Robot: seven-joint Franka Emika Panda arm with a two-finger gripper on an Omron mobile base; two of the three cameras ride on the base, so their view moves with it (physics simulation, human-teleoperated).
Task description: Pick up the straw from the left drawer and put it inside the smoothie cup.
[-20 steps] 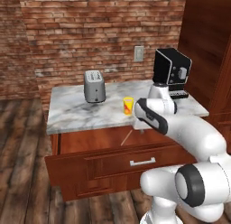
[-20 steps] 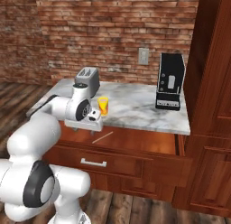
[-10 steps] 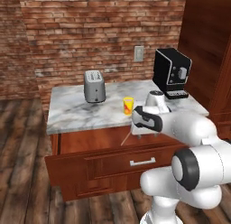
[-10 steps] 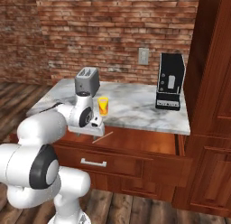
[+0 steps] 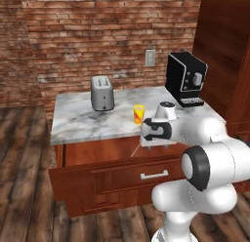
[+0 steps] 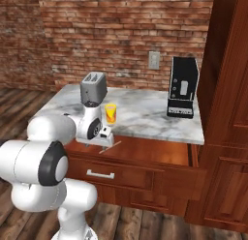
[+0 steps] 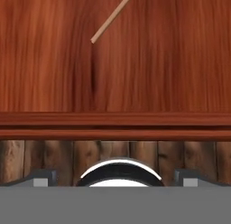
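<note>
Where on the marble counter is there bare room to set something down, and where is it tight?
The widest bare patch lies between the smoothie cup and the coffee machine. Another runs along the counter front, left of the cup and ahead of the toaster. It is tight at the front edge by the cup, where the hand hangs over the left drawer.

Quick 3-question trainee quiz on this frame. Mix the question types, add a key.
1. True or false: the straw is already inside the smoothie cup.
2. The left drawer is: A) pulled open B) shut.
3. Fill in: in the hand view, the fingertips of the gripper stand wide apart with nothing between them, so it is ____.

Key: 1 false (it lies on the drawer floor); 2 A; 3 open.
</note>
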